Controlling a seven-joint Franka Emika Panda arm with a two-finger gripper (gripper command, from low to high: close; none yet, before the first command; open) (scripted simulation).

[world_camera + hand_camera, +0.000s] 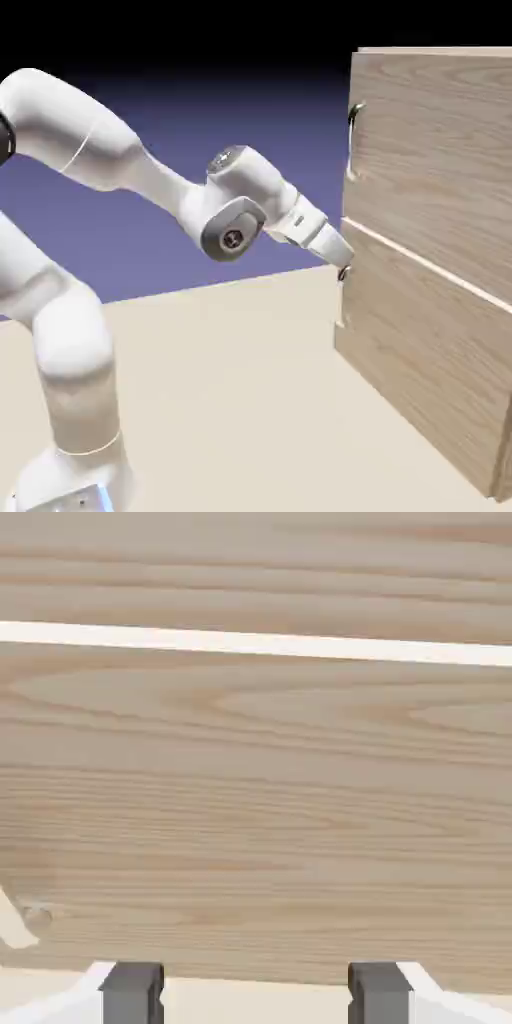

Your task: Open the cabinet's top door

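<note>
Fingers (255, 997) first: in the hand view I see both grey tips at the bottom edge, spread well apart with nothing between them, so they are released and holding nothing. Ahead of them is only oak grain, crossed by a pale seam that I take for the gap between the two door panels.

From the exterior view, the cabinet (430, 260) stands on the table (230, 400) at the right, tall and bulky beside the arm. The top door (440, 150) is the upper panel, and its small curved metal handle (354, 116) sits near the panel's left edge, high up. My fingers (343, 262) sit well below that handle, close against the cabinet's front edge at about the level of the seam (nearer the lower door than the upper one, I'd say).

I judge the door as a rigid wooden slab, not fragile, that should swing stiffly on its hinge rather than lift. Flat wood offers no purchase, so the handle is the place to take hold; being thin, smooth metal, it could slip unless the fingers close squarely across it.
</note>
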